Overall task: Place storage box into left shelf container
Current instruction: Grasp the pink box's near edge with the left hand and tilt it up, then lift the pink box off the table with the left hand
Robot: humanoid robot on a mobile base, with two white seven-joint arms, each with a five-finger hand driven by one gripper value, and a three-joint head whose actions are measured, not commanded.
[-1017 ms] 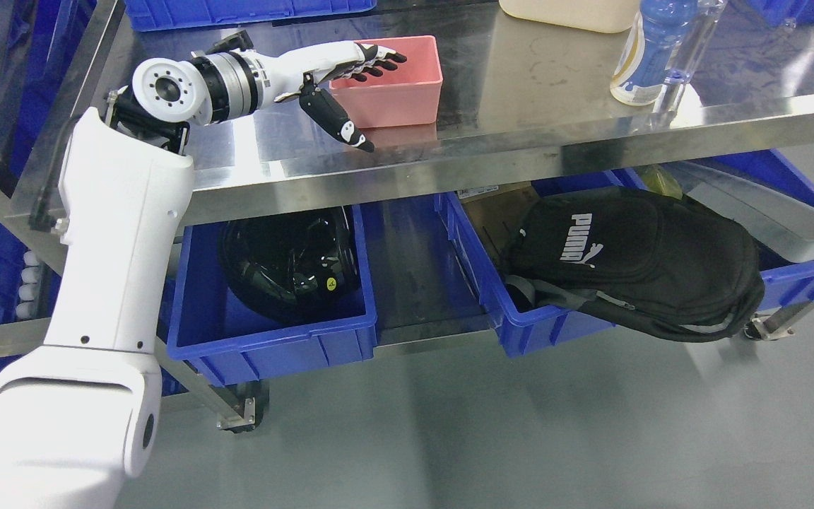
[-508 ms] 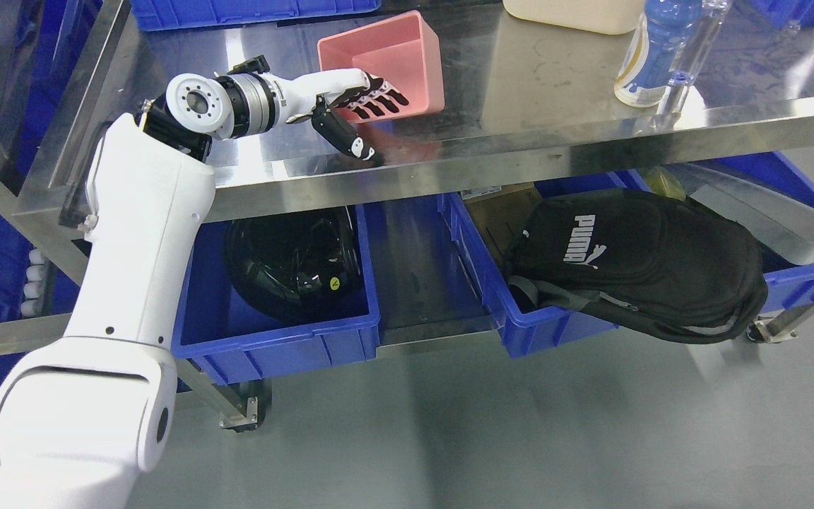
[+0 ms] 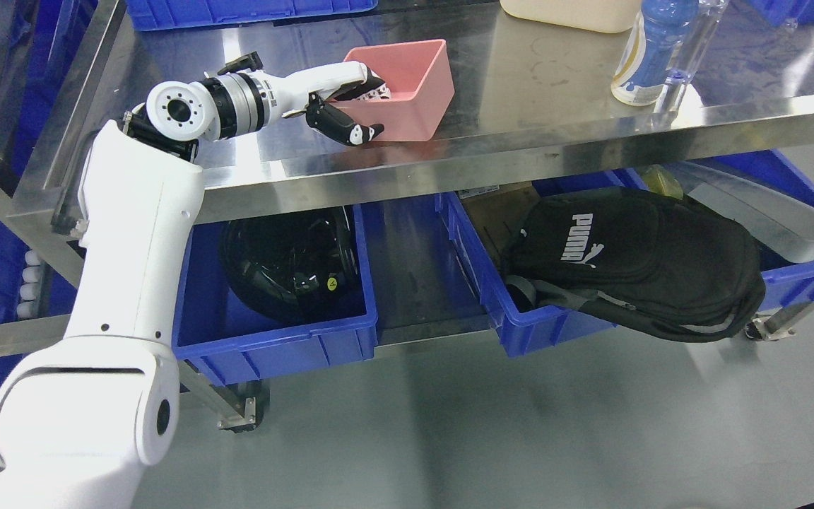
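Cream container [image 3: 566,14] and bottle [image 3: 651,49] cut by top edge, helmet [image 3: 287,261] partly under shelf [image 3: 492,152]

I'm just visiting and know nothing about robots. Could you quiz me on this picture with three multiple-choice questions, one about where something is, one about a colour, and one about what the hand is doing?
1. Where is the black backpack?
A. On the steel shelf top
B. In the right-hand blue bin below the shelf top
C. On the floor

2. What colour is the storage box?
A. Pink
B. Green
C. Yellow

3. What is the left hand doing?
A. Hanging free, away from everything
B. Gripping a bottle
C. Gripping the storage box's near wall

Answers:
1. B: the backpack lies in the right blue bin, spilling over its front rim.
2. A: the box on the steel shelf top is plainly pink.
3. C: fingers reach inside the box and the thumb presses its outer wall.
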